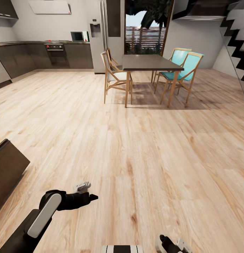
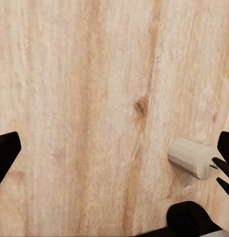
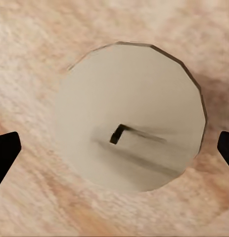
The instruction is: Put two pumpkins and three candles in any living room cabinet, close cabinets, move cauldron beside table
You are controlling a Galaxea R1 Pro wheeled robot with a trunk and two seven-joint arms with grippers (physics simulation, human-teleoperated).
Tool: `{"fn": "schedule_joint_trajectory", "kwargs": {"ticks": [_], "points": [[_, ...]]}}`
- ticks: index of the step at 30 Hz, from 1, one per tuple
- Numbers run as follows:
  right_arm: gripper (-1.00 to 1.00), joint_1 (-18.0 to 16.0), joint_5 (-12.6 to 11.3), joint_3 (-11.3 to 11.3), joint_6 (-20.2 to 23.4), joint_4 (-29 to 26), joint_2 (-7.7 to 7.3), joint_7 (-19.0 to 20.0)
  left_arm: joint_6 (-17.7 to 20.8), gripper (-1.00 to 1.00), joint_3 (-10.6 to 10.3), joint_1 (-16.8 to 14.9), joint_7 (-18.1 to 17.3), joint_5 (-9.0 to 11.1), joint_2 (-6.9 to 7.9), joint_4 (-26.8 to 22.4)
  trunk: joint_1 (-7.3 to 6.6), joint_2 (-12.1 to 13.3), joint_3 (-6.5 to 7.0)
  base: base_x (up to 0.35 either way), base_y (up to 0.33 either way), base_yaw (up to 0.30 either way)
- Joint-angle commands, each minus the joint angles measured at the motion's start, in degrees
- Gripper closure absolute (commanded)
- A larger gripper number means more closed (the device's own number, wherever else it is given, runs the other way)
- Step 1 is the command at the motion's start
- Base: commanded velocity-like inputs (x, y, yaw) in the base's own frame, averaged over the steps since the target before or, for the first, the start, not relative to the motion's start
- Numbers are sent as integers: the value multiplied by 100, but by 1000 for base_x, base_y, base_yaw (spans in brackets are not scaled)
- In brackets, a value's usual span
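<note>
Right now, candle [image 3: 129,116] end-on between wide-open right end effector [image 3: 114,153] fingers (ungripped).

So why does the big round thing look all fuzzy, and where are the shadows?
Right wrist view: the candle sits very close to the camera, so its top and the floor look soft and blurred. Head view: dark shadows lie on the floor under the dining table and chairs. Left wrist view: the floor grain is fairly sharp.

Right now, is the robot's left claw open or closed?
Open. In the left wrist view the left gripper has its fingers far apart, with bare wooden floor between them.
</note>
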Motion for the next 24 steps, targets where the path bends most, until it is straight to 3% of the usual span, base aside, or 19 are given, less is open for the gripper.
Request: {"fn": "schedule_joint_trajectory", "kwargs": {"ticks": [1,15,24], "points": [[-100,-2,-61,40,-15,4,-1,25,4,-100,-10,-3,59,59,6,-4,1,-1,-4,209,72,0],[-100,-2,-61,40,-15,4,-3,20,4,-100,-18,-3,59,59,0,-4,1,-1,-4,81,12,0],[-100,-2,-61,40,-15,4,-3,16,4,-100,-27,-3,59,59,0,-4,1,-1,-4,68,-122,0]]}}
